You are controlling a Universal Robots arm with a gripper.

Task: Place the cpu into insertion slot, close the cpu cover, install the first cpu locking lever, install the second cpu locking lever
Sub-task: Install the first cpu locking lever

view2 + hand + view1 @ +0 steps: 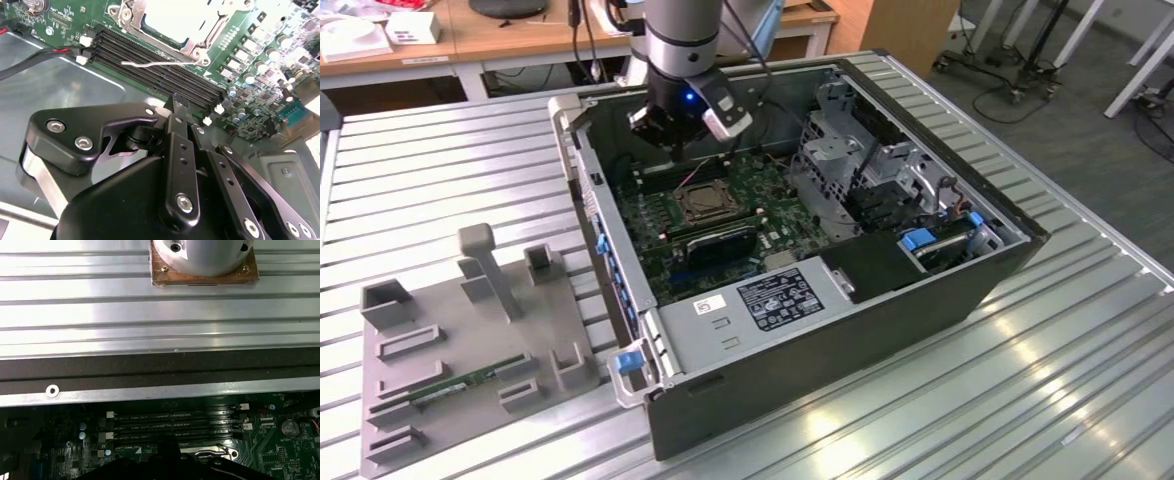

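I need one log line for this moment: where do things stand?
gripper: inside open case, near memory slots | cpu: framed by cpu cover, cover looks down | lever wire: across memory slots, latching unclear

Silvery cpu (170, 17) flat in insertion slot (126, 13)

Ribbed aluminium table (1067, 400) fills the foreground, with bright glints of light on its slats. Wooden desks (494, 35) stand behind it. Grey floor (1081, 120) with wheeled stand bases (987, 75) lies at the exterior view's right.
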